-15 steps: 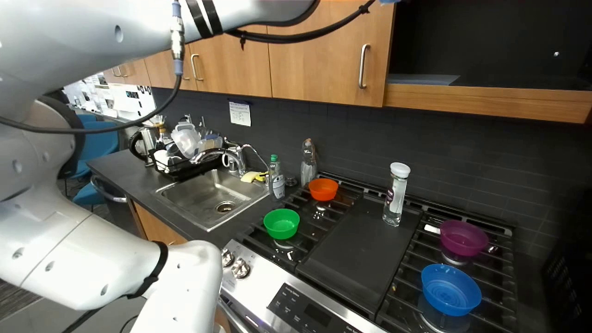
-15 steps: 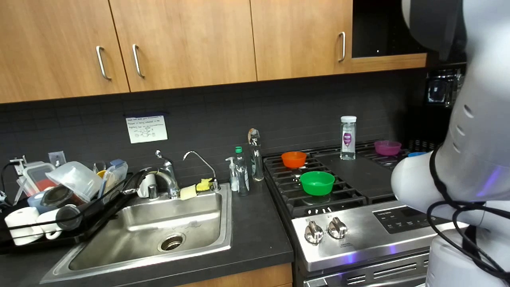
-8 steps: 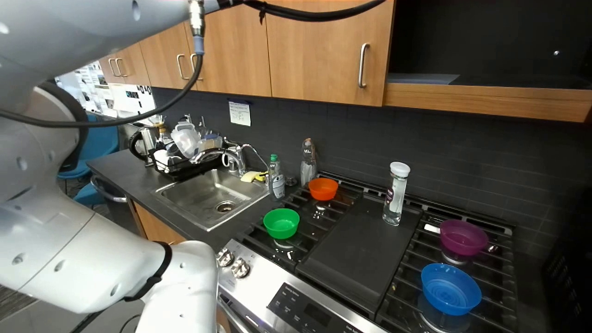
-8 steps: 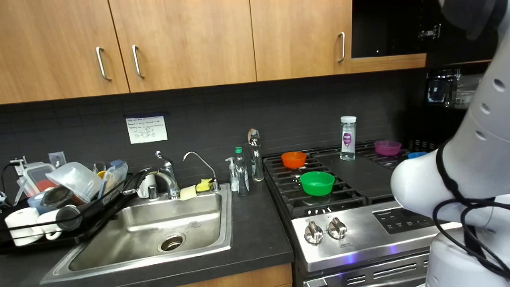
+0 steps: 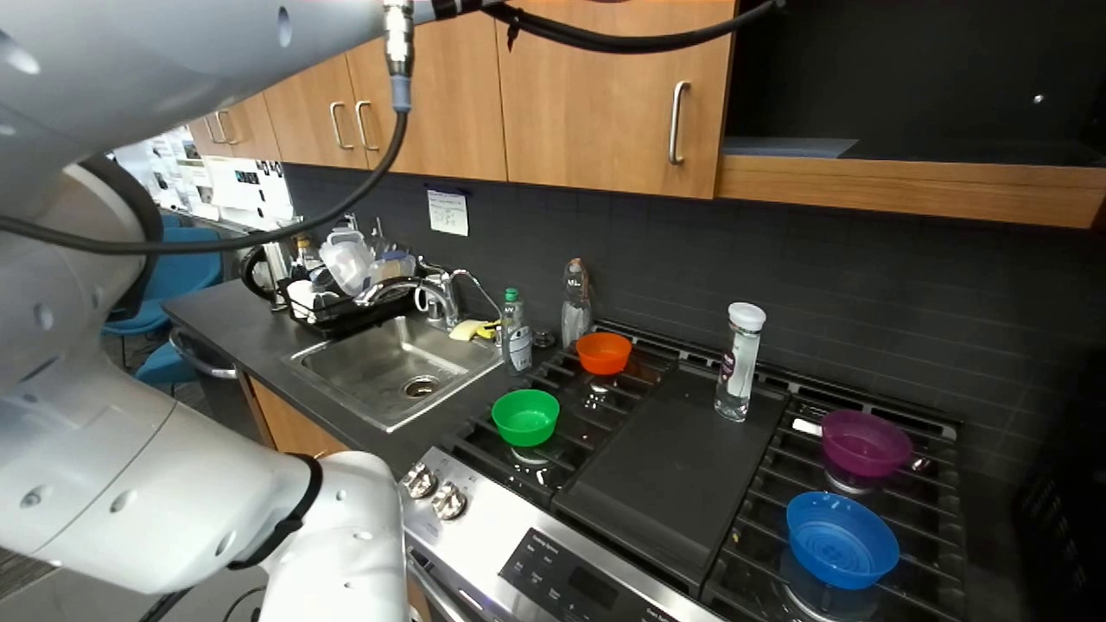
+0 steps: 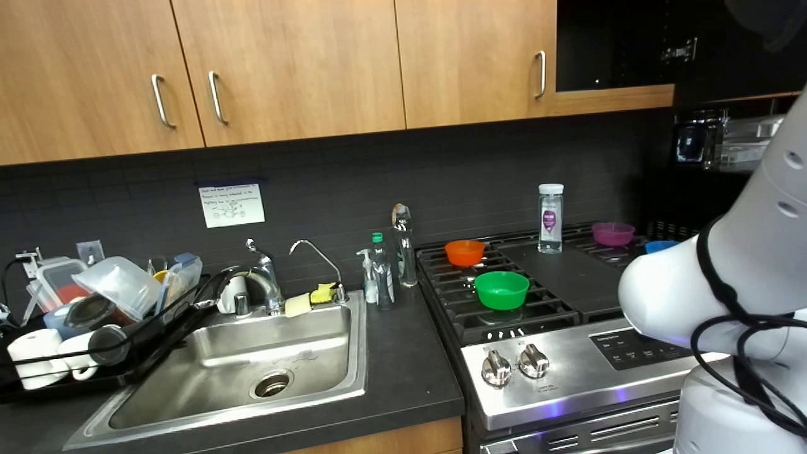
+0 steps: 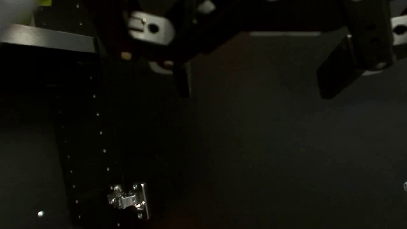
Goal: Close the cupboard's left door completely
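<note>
Leftmost in an exterior view I have the dish rack [image 6: 113, 380] and steel sink [image 6: 359, 343]. Overhead, to the right, hangs the left door [image 6: 470, 60] of the cupboard [image 6: 615, 98] — swung open, its dark inner side and hinge showing. Below, the stove [image 6: 574, 359] carries an orange bowl [image 6: 465, 253], a green bowl [image 6: 502, 291] just in front, then a white-capped bottle [image 6: 550, 239] and a purple bowl [image 6: 613, 234]. Above these the cupboard gapes open and dark; my arm [image 6: 668, 290] fills the right side. In the wrist view I find a silver hinge [image 7: 128, 200] low at left, a dark panel [image 7: 254, 159] beside it, and my gripper [image 7: 256, 95] at the top — fingers [image 7: 337, 73] spread wide. Whether they touch it, I can't tell.
</note>
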Available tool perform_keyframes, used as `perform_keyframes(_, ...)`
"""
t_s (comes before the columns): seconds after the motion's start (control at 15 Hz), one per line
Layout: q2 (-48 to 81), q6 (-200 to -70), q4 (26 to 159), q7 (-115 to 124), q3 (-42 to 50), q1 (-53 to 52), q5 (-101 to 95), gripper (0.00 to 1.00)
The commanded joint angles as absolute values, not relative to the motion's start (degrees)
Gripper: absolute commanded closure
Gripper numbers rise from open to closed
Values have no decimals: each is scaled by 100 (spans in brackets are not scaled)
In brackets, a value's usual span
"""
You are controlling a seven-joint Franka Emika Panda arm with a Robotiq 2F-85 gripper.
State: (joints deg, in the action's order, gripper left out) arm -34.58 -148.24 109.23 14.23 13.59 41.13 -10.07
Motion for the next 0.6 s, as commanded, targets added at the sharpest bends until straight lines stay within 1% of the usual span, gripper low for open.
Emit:
perform_keyframes(0.0,-3660,-14667,10896,1107,1437,3847,-967,0)
perform_keyframes(0.53,-3897,-14835,10728,1337,1407,4002,-1028,0)
